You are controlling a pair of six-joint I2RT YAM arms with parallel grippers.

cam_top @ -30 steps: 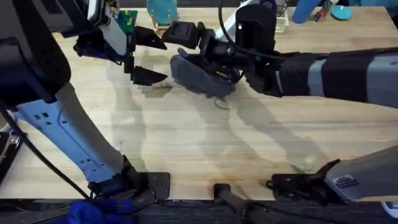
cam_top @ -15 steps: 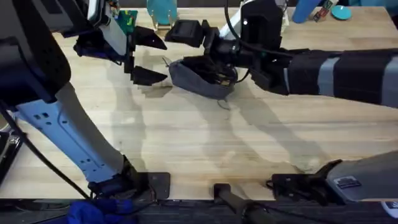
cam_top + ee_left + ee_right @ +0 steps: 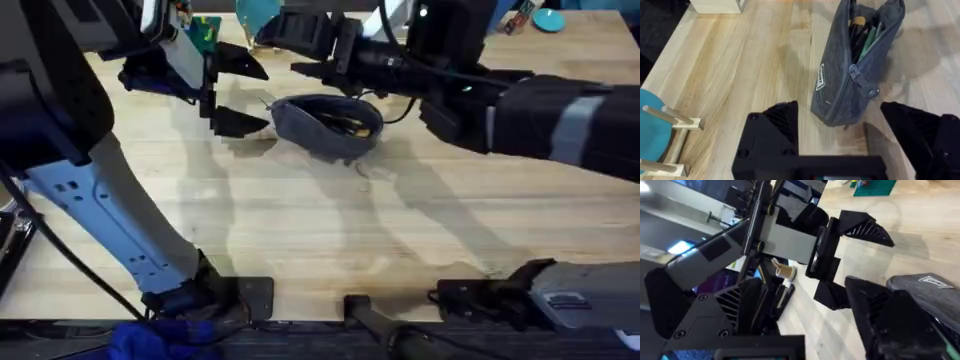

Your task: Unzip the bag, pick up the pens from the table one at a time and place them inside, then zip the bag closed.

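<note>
Right gripper [image 3: 300, 40] lifting clear, open, empty; left gripper [image 3: 232, 92] open; gaping bag [image 3: 325, 122] risking pens [image 3: 345, 122] spilling if nudged

The table [image 3: 300, 230] carries the bag [image 3: 325, 125], unzipped.

Left arm comes up from its base at the lower left and leans toward the far left of the scene, with the left gripper [image 3: 228, 92] hanging low there, its two black fingers spread wide with clear space between them. In the left wrist view those fingers [image 3: 775, 120] sit well apart. Right arm stretches across from the right side toward the middle, and the right gripper [image 3: 315, 42] is raised at the far edge, jaws apart, holding nothing.
</note>
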